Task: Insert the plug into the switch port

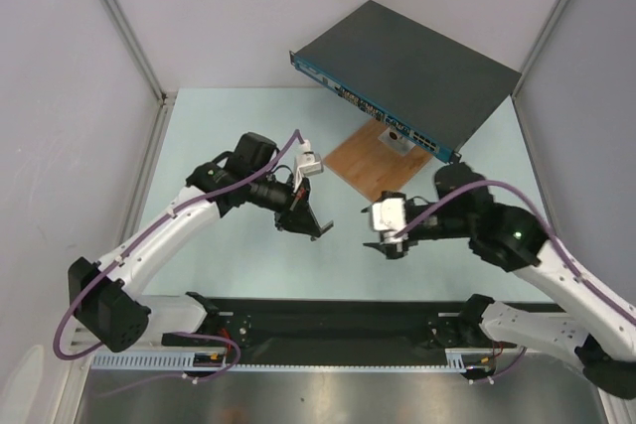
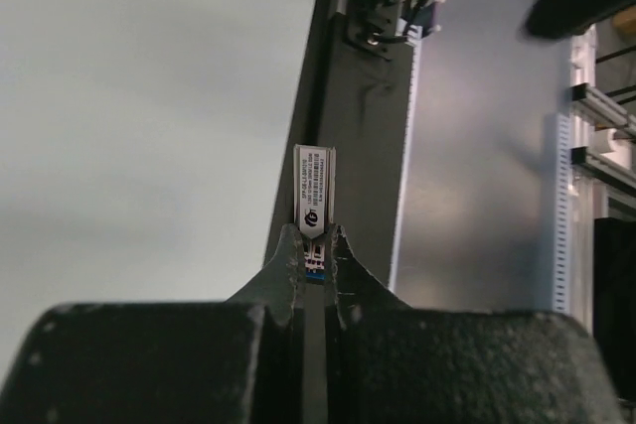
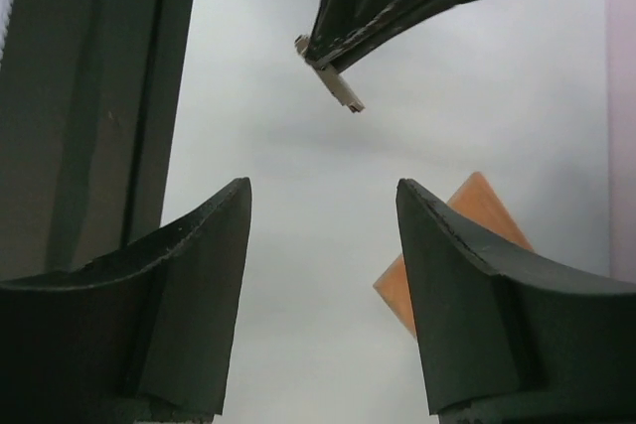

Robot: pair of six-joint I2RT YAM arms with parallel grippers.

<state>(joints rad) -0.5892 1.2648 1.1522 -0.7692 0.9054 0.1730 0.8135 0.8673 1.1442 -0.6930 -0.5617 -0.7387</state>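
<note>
The plug (image 2: 315,191), a small silver module with a label and a blue end, sticks out from between the tips of my left gripper (image 2: 315,235), which is shut on it. In the right wrist view the plug (image 3: 338,89) shows ahead, above my right gripper (image 3: 323,191), whose jaws stand open with nothing between them. From above, my left gripper (image 1: 316,228) and right gripper (image 1: 372,228) face each other over the table's middle, a short gap apart. The switch (image 1: 407,71), a flat dark grey box with a blue ported front, lies at the far right.
A brown wooden board (image 1: 373,161) lies just before the switch's front face, with a small white piece on it; the board (image 3: 487,211) also shows behind my right finger. A black rail (image 1: 328,320) runs along the near edge. Grey walls enclose the table.
</note>
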